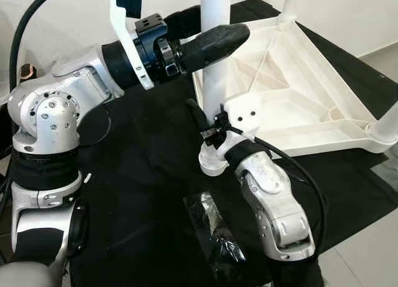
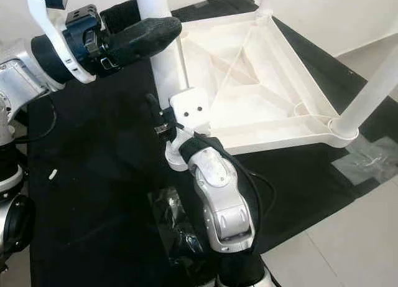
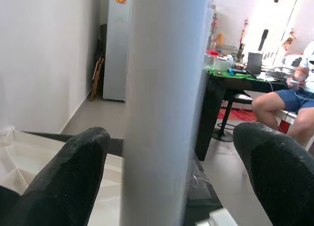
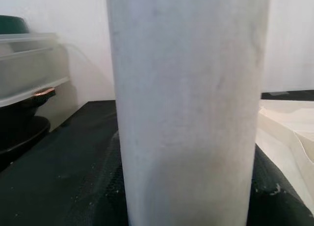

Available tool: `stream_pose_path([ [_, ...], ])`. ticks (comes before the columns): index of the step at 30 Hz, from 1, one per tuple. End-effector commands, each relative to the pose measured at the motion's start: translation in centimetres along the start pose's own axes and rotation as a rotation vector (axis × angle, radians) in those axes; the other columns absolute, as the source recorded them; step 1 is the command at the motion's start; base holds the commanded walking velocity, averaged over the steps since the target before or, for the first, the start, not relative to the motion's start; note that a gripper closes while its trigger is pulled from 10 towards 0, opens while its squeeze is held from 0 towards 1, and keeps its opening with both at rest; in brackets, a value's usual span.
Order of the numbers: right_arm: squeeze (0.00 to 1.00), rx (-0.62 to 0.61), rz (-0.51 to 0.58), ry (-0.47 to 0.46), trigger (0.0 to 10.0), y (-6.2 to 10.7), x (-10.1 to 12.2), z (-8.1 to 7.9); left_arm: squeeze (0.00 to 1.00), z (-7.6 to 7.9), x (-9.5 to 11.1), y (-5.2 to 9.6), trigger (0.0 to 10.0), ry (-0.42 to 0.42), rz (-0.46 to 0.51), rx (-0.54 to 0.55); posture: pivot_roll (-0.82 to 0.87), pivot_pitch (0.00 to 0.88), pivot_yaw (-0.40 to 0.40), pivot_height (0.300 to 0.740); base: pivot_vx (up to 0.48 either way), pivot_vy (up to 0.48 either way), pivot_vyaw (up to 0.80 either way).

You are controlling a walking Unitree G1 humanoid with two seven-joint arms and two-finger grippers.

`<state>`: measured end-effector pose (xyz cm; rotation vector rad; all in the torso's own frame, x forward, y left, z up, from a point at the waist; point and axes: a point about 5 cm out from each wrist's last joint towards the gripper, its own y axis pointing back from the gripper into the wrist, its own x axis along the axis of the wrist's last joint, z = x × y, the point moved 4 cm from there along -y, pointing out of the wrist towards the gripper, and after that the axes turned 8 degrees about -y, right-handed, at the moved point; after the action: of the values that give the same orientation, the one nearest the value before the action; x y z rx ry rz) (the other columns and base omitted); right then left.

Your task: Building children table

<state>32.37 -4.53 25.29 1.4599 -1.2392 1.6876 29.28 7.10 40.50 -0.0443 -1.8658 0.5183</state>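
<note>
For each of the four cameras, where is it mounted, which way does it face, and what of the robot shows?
Left eye, on the head: looks down at the upturned white table top on a black mat; both arms show.
Right eye: same scene, shifted sideways.
Left wrist: along the left gripper, whose fingers flank the white leg; a seated person beyond.
Right wrist: close against the leg.
All four share the leg.

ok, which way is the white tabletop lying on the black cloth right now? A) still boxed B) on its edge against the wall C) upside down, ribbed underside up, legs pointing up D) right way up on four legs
C: the tabletop shows its ribbed underside facing up, and a white leg rises from its corner socket, while the left gripper brackets another upright leg.
</note>
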Motion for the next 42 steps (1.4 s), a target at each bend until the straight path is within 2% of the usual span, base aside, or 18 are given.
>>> stream_pose_path([
  [1, 0.00, -0.141, -0.293, -0.015, 0.0, 1.3, -6.5, 2.5, 0.00, 0.1, 0.4, -0.1, 10.0, -0.031, -0.005, -0.012, 0.02, 0.237, 0.073, 0.740, 0.000, 0.000, 0.00],
  [5, 0.00, -0.149, -0.295, 0.002, 0.0, 1.2, -6.4, 2.2, 0.00, 0.0, 0.2, -0.1, 10.0, -0.036, -0.016, -0.009, 0.02, 0.234, 0.072, 0.740, 0.000, 0.000, 0.00],
  [9, 0.00, -0.106, -0.301, 0.030, 0.0, 1.0, -6.3, 1.7, 0.00, 0.0, -0.2, -0.2, 10.0, -0.046, -0.037, -0.011, 0.01, 0.236, 0.072, 0.740, 0.000, 0.000, 0.00],
  [12, 0.00, 0.000, -0.296, 0.095, 0.0, 0.5, -6.0, 0.5, 0.00, 0.1, -0.5, -0.2, 10.0, -0.055, -0.049, -0.015, 0.01, 0.237, 0.070, 0.740, 0.000, 0.000, 0.00],
  [15, 0.00, 0.046, -0.287, 0.126, 0.0, 0.2, -5.8, 0.0, 0.00, 0.1, -0.7, -0.2, 10.0, -0.062, -0.057, -0.014, 0.01, 0.238, 0.068, 0.740, 0.000, 0.000, 0.00],
  [18, 0.00, 0.110, -0.282, 0.169, 0.0, 0.0, -5.6, -0.7, 0.00, 1.2, -2.0, -0.7, 10.0, -0.061, -0.066, -0.020, 0.01, 0.239, 0.063, 0.740, 0.000, 0.000, 0.00],
  [22, 0.00, 0.159, -0.283, 0.201, 0.0, 0.1, -5.5, -1.2, 0.00, 1.6, -2.6, -0.9, 10.0, -0.072, -0.073, -0.021, 0.01, 0.241, 0.060, 0.740, 0.000, 0.000, 0.00],
  [30, 0.00, 0.194, -0.290, 0.206, 0.0, 0.5, -5.7, -1.3, 0.00, 2.0, -2.6, -1.0, 10.0, -0.087, -0.078, -0.024, 0.01, 0.241, 0.061, 0.740, 0.000, 0.000, 0.00],
  [34, 0.00, 0.278, -0.289, 0.223, 0.0, 1.1, -5.9, -2.4, 0.00, 2.1, -2.7, -1.0, 10.0, -0.083, -0.077, -0.012, 0.01, 0.242, 0.061, 0.740, 0.000, 0.000, 0.00],
  [42, 0.00, 0.298, -0.272, 0.242, 0.0, 1.3, -5.9, -2.5, 0.00, 2.0, -2.7, -0.9, 10.0, -0.089, -0.081, 0.014, 0.01, 0.241, 0.059, 0.740, 0.000, 0.000, 0.00],
])
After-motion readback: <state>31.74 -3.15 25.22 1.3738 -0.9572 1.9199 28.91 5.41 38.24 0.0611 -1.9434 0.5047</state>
